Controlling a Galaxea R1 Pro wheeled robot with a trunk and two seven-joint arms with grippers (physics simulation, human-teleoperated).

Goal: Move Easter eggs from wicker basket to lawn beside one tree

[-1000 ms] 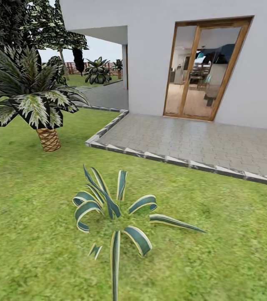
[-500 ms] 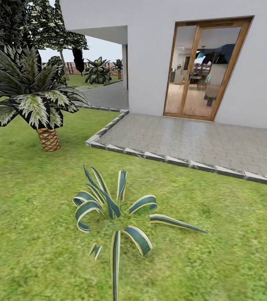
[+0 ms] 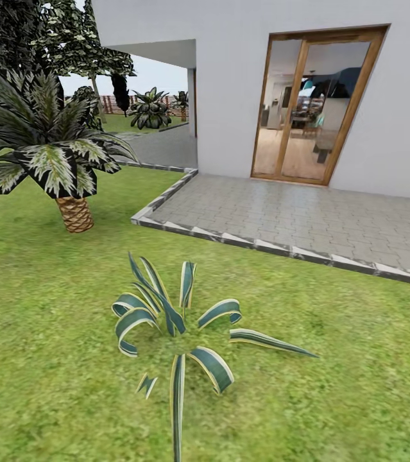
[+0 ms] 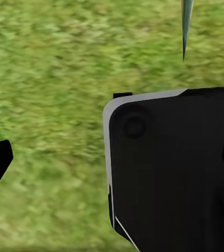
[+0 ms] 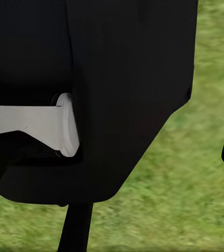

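No basket or eggs in sight: lawn [image 3: 51, 308], striped plant [image 3: 179, 321], short palm [image 3: 44, 147], paving [image 3: 307, 218]. Best to turn and search before reaching. Left gripper [image 4: 112, 157] looks spread and empty; right gripper's state I cannot tell.

The lawn [image 3: 51, 308] carries a striped-leaf plant [image 3: 179, 327] in the foreground, a short palm [image 3: 70, 192] farther off, and borders grey paving [image 3: 307, 218].

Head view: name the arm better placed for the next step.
Neither stands out: ahead lie lawn, a striped plant, a palm and paving, and both wrist views face grass. Likely driving on comes first.
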